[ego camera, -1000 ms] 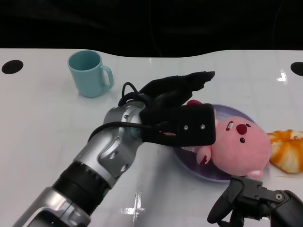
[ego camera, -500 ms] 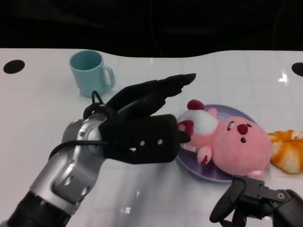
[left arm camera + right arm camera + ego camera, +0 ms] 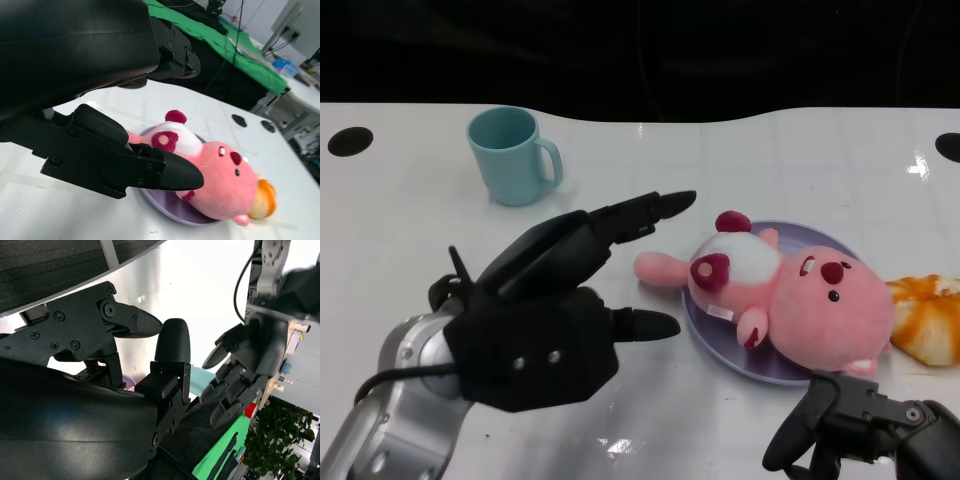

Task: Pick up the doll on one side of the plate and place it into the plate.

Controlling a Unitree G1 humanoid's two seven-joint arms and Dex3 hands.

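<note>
Release step, by the look of it. Pink doll (image 3: 790, 300) lying on its back in the purple plate (image 3: 720, 345), one limb poking over the rim toward the left hand (image 3: 555, 315). Left hand spread wide beside it, empty, apart from the plush. Right hand (image 3: 860, 420) low at the near edge, apparently loosely curled around nothing, though poorly seen. Next, probably: clearing the left arm without brushing the doll.

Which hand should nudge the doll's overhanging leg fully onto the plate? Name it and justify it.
Left. The left hand is open right beside the doll, whose leg overhangs the plate rim on that side. The right hand sits low at the near edge, in front of the doll's head.
</note>
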